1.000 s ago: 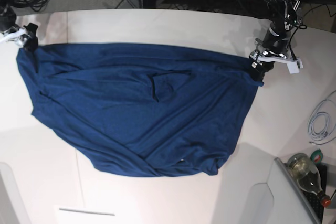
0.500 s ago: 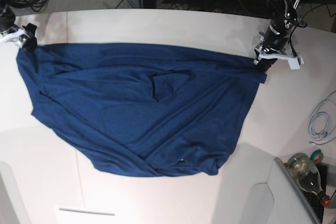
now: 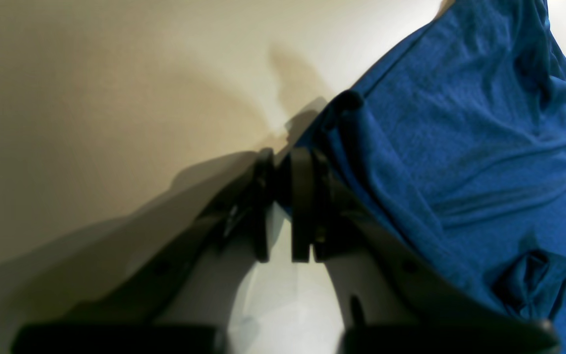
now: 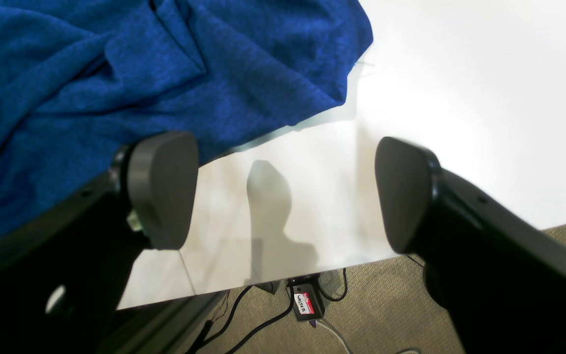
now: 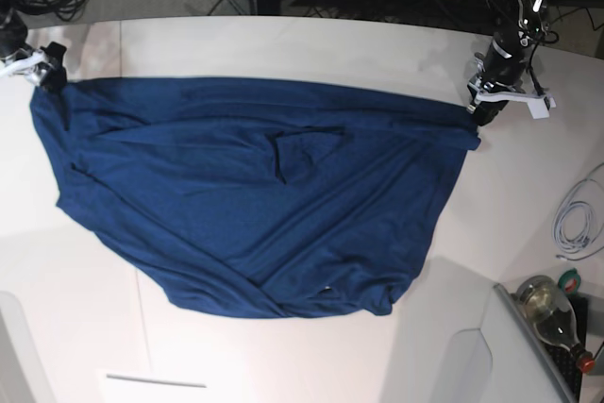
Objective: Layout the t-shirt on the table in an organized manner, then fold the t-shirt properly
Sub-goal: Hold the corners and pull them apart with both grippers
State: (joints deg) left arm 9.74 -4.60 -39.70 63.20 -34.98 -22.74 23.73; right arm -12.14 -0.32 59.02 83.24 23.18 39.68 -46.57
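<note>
Since a second ago, our left gripper (image 5: 483, 112) has drawn back with the shirt's corner, and that corner has slid outward with it.

Going left to right in the base view: our right gripper (image 4: 283, 191) stands wide open, the t-shirt (image 5: 250, 191) beside one pad, nothing between. The shirt lies spread but creased on the table (image 5: 283, 44). Our left jaws are nearly closed; the hem (image 3: 342, 105) is pinched between them, not yet released.
</note>
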